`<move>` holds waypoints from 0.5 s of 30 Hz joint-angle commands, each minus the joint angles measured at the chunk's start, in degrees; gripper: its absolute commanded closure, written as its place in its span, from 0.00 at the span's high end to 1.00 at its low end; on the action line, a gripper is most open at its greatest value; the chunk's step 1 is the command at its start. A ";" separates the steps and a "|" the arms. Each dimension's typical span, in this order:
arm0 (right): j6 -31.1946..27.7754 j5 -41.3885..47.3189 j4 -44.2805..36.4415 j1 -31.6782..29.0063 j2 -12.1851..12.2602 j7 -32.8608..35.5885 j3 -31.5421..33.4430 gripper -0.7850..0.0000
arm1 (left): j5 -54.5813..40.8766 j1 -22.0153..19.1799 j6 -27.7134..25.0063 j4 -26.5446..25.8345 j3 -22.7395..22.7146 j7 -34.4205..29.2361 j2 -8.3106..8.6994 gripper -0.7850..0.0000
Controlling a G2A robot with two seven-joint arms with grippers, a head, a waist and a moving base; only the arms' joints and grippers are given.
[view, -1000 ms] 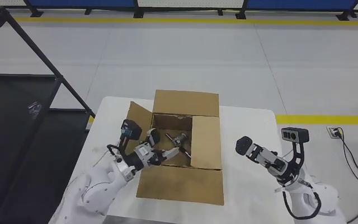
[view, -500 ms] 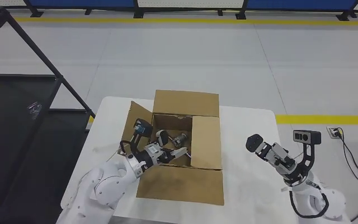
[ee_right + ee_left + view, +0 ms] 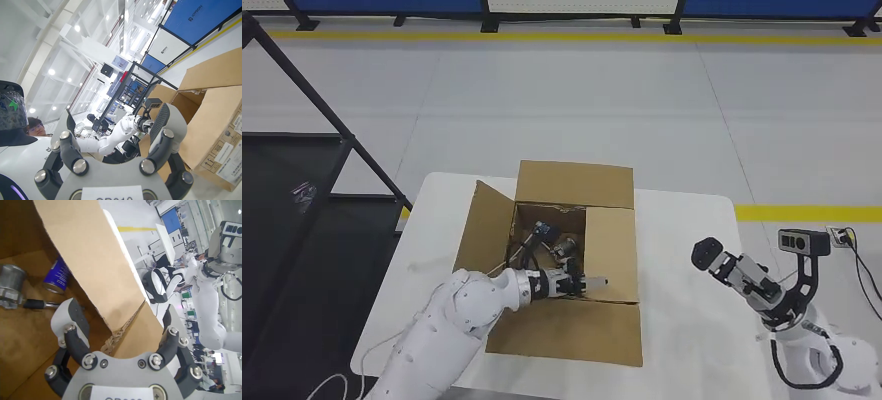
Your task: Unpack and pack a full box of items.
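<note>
Plainly, most of the risk sits at the box's right flap.

1. Your left gripper (image 3: 121, 308) is spread wide and holds nothing; it sits at the rim of the cardboard box (image 3: 572, 185), at the near right corner; the torn corner of the right flap (image 3: 610, 255) lies between its fingers (image 3: 77, 315); close here and you would likely pinch cardboard, not an item.
2. The metal cylinder with a shaft (image 3: 11, 283) lies on the box floor, on the far side of the gripper; its shaft tip is just beside one finger; a sideways nudge could roll it away or wedge it under the flap.
3. The blue can (image 3: 56, 277) lies on its side near the cylinder, partly hidden behind the right flap; reaching for it means passing under that flap, so the wrist could catch it and drag the whole box across the table (image 3: 682, 330).
4. The flap leans inward over the opening; anything lifted straight up beside it may snag on its edge.
5. Your right gripper (image 3: 704, 253) hangs open and empty in the air at the right of the table, well apart from the box; it braces nothing, so a tug from the left arm would meet no resistance; consider steadying the box with it.
</note>
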 commanded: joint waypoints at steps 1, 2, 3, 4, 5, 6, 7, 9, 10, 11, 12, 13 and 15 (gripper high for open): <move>-0.10 0.24 -0.05 -0.57 0.19 -0.29 0.62 1.00 | -3.53 -1.98 -1.29 3.70 1.31 -0.60 -0.84 1.00; -0.16 0.46 -0.11 -0.85 0.28 -0.38 0.84 1.00 | -5.60 -2.78 -2.20 5.31 1.73 -0.88 -1.24 1.00; -0.24 0.62 -0.11 -1.12 0.36 -0.57 1.10 1.00 | -6.93 -3.61 -3.11 6.79 2.15 -1.18 -1.59 1.00; -0.28 0.82 -0.17 -1.35 0.44 -0.70 1.29 1.00 | -8.12 -4.32 -3.95 8.04 2.52 -1.34 -1.92 1.00; -0.36 0.98 -0.25 -1.56 0.52 -0.78 1.43 1.00 | -9.43 -4.89 -4.86 9.07 2.82 -1.54 -2.23 1.00; -0.47 1.05 -0.33 -1.76 0.60 -0.85 1.52 1.00 | -10.62 -5.37 -5.79 9.89 3.03 -1.83 -2.48 1.00; -0.55 1.22 -0.40 -1.95 0.66 -1.01 1.59 1.00 | -11.64 -5.74 -6.62 10.61 3.16 -2.18 -2.69 1.00; -0.66 1.41 -0.60 -2.28 0.79 -1.23 1.62 1.00 | -12.75 -6.34 -7.72 11.64 3.27 -2.60 -2.96 1.00; -0.77 1.53 -0.71 -2.39 0.85 -1.38 1.61 1.00 | -13.14 -6.51 -8.20 11.89 3.26 -2.79 -3.05 1.00; -0.85 1.58 -0.77 -2.48 0.91 -1.47 1.56 1.00 | -13.52 -6.60 -8.69 12.01 3.17 -2.90 -3.11 1.00; -0.89 1.61 -0.81 -2.55 0.97 -1.55 1.52 1.00 | -13.79 -6.62 -9.02 11.99 3.06 -3.02 -3.15 1.00; -1.01 1.70 -0.89 -2.60 1.03 -1.64 1.46 1.00 | -14.01 -6.60 -9.37 11.76 2.90 -3.13 -3.15 1.00; -1.16 1.84 -0.98 -2.69 1.15 -1.79 1.34 1.00 | -14.51 -6.38 -9.80 11.26 2.45 -3.37 -3.10 1.00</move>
